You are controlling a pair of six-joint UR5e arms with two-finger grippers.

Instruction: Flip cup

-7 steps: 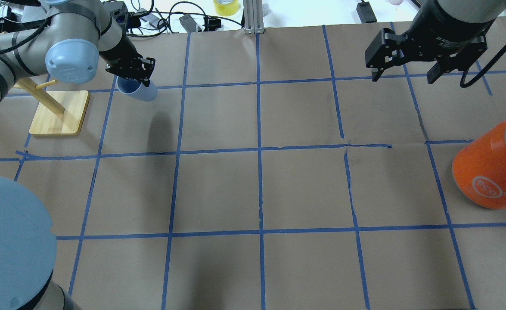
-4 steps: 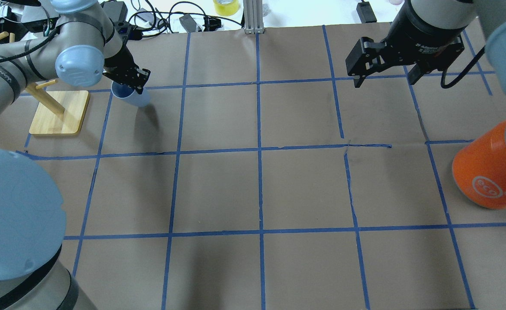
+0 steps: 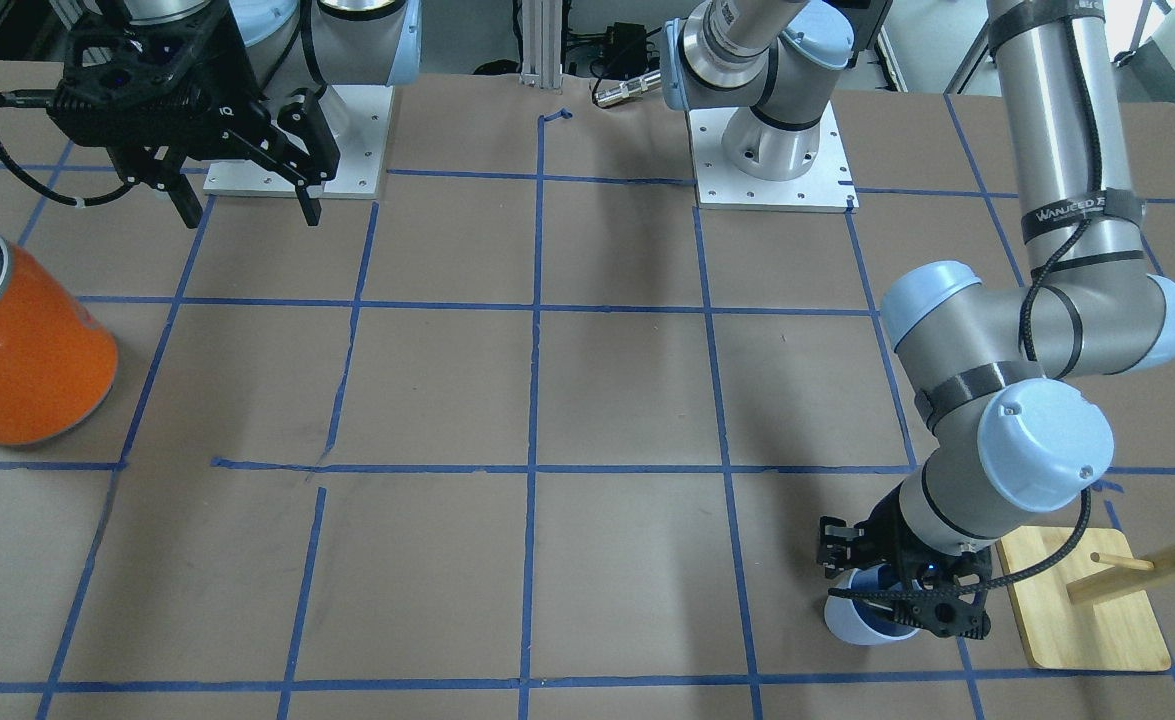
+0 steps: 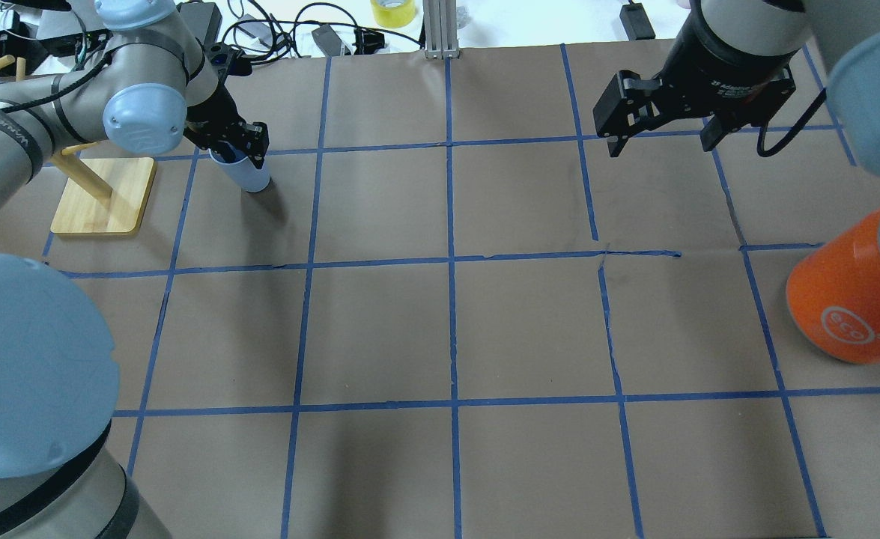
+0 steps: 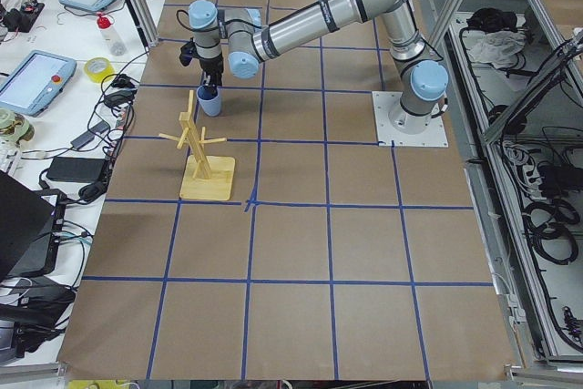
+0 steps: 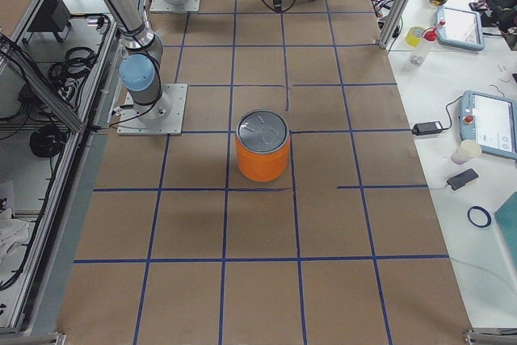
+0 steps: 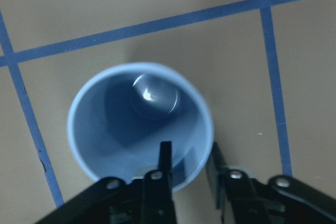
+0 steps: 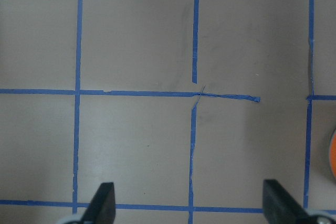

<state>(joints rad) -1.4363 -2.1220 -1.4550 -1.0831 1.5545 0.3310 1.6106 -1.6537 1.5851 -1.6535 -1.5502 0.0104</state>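
Observation:
The pale blue cup (image 4: 251, 175) is mouth up and nearly upright at the table's far left, next to the wooden stand. My left gripper (image 4: 234, 147) is opening at its rim. In the left wrist view one finger (image 7: 164, 157) is inside the cup (image 7: 113, 129) and the other outside the wall. The cup's base is at or just above the paper; I cannot tell which. The cup (image 3: 859, 620) and left gripper (image 3: 899, 596) also show in the front view. My right gripper (image 4: 662, 144) is open and empty, high over the far right.
A wooden peg stand (image 4: 102, 196) sits just left of the cup. A large orange can (image 4: 851, 299) with a silver top stands at the right edge. Brown paper with blue tape lines (image 4: 451, 262) covers the table. Cables lie beyond the far edge.
My left gripper has turned the cup from tilted to nearly upright and lowered it toward the table. My right arm has shifted a little to the left.

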